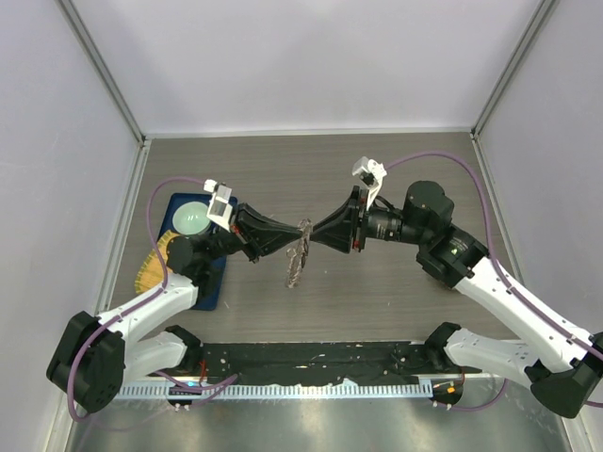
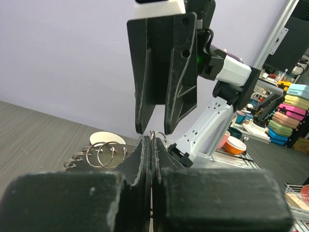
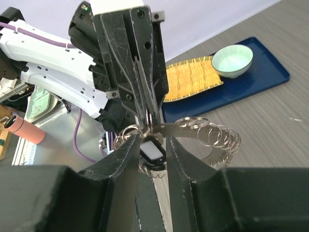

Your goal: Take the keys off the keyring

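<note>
The keyring (image 1: 298, 256) stands on edge above the table middle, held by the left gripper alone. It is grey-brown metal with many small wire loops (image 3: 217, 137); some loops show in the left wrist view (image 2: 104, 153). My left gripper (image 1: 287, 243) is shut on a thin loop of the ring (image 2: 152, 137). My right gripper (image 1: 317, 235) faces it from the right, its jaws a little apart. A small black key (image 3: 152, 151) hangs between the right fingers (image 3: 130, 159); I cannot see firm contact. The left gripper's shut tips (image 3: 147, 113) sit just beyond.
A blue tray (image 1: 212, 282) lies at the left with a pale green bowl (image 1: 195, 217) and a yellow mat (image 1: 151, 268) on it. A black strip (image 1: 320, 363) runs along the near table edge between the arm bases.
</note>
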